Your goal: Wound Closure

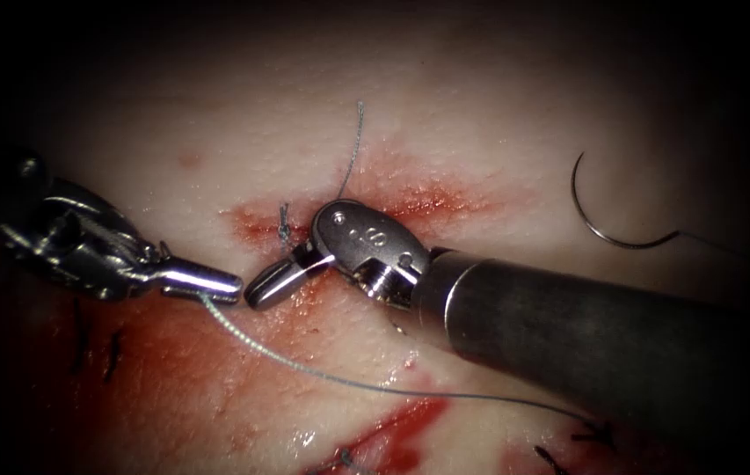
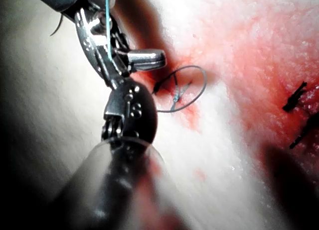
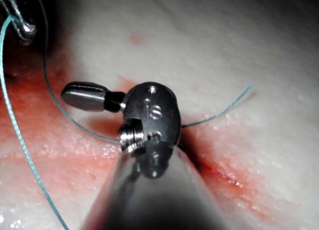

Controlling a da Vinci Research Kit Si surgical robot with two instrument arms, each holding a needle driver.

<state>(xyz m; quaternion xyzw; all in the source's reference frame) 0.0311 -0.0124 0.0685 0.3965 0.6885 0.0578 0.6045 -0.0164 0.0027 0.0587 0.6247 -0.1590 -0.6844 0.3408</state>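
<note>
— How far along are you?

— Dark stitches already sit near left, and a knot lies on the cut, its thread tail pointing far. Your left tool has its jaws clenched on the thread; your right tool has its jaws closed on nothing I can see.

— And the needle?

— The needle lies free on the tissue, far right of the cut, outside it. The surface is wet with red fluid; beyond it, darkness.
</note>
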